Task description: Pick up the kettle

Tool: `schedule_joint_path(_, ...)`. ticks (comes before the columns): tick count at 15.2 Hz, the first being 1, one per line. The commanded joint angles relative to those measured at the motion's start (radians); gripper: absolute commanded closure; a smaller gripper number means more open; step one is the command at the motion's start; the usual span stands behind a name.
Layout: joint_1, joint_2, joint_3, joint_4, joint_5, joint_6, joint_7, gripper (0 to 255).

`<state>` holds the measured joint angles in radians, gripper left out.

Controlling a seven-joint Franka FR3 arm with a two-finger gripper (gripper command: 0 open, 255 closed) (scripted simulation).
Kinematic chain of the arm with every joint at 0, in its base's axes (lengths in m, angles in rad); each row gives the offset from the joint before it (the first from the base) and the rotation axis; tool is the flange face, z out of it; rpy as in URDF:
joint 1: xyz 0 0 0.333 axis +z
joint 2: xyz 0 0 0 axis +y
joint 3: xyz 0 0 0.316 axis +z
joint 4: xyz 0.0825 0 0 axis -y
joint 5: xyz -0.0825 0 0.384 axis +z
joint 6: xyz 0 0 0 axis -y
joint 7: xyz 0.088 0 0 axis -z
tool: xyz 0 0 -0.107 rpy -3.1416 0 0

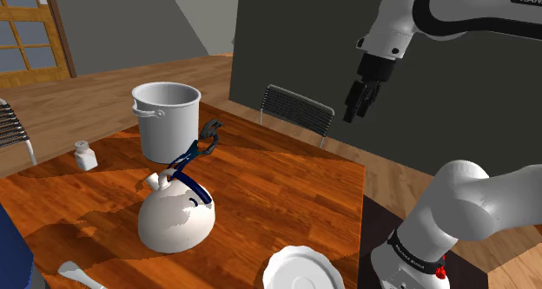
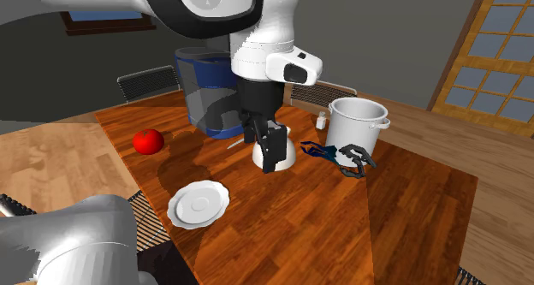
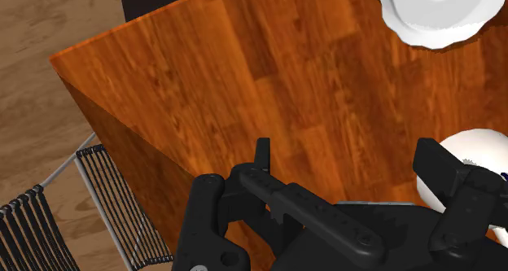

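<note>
The gripper point(image 1: 356, 112), spread open and empty, is held high above the surface point(image 1: 287, 174), well apart from the kettle point(image 1: 176, 220), which sits on it toward the shoulder view's left with a blue-handled tool point(image 1: 189, 161) slanting up to just beside the grey pot point(image 1: 165, 118). The round body is likely to be squeezed out if pinched, and the pot could be knocked should the kettle be approached carelessly.
</note>
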<state>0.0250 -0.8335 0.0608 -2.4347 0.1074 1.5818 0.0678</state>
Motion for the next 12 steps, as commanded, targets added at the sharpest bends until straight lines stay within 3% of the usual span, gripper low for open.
schedule_joint_path(1, 0.000, 0.000, 0.000, 0.000, 0.000, 0.000, 0.000, 0)
schedule_joint_path(12, 0.061, 0.338, 0.193, 0.137, 0.044, 0.218, 0.110, 0)
